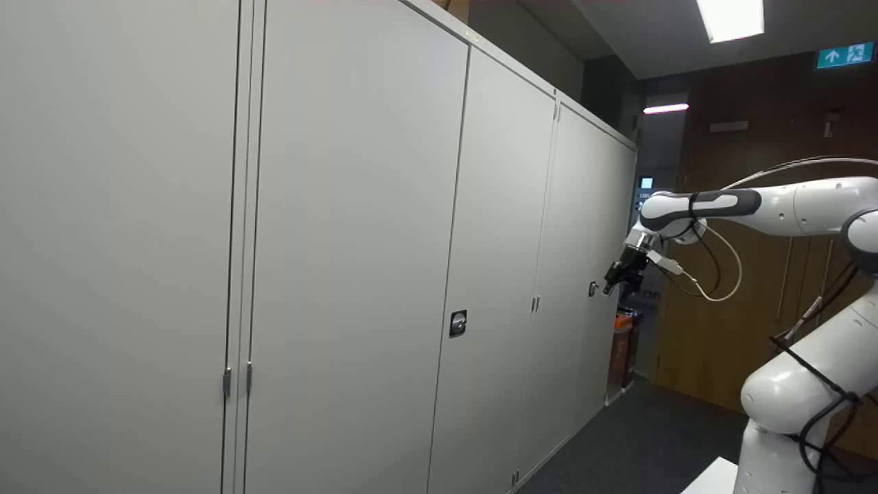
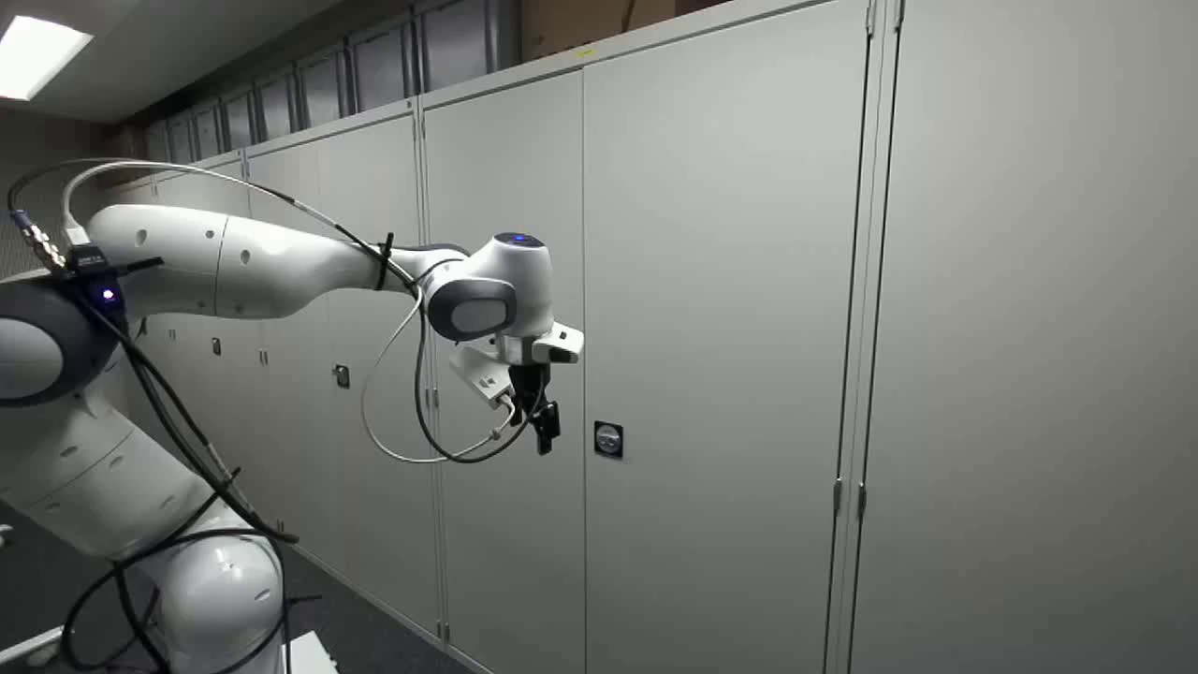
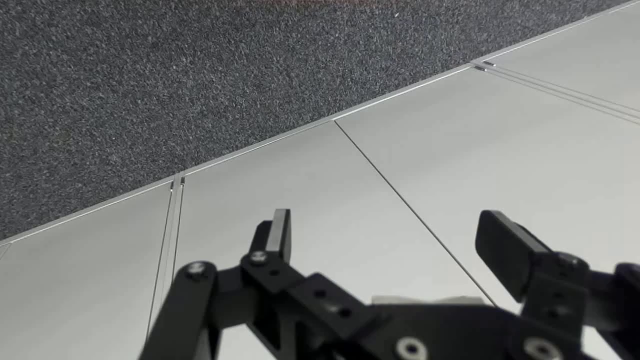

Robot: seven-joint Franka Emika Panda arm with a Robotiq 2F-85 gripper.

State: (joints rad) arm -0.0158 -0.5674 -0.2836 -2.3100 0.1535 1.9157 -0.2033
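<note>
1 gripper (image 3: 387, 227), fingers (image 3: 278, 235) wide apart; grey door panels (image 3: 345, 225) and a seam (image 3: 425, 224) show through the gap in the wrist view. 1 arm (image 2: 262, 262), forearm about level, wrist bent so the gripper aims down. Nearest thing: 1 grey cabinet (image 2: 721, 281), both doors closed, gripper hanging in front, apart from it. Its latch (image 2: 608, 439) sits on one door, right beside that door's seam edge. Dark carpet (image 3: 200, 100) meets the cabinet's bottom edge. I count 3 latches along the row of cabinets (image 2: 309, 449) in an exterior view. Farther: 1 orange-topped bin (image 1: 619, 346) by the row's far edge, 1 green exit sign (image 1: 845, 55) near the ceiling.
</note>
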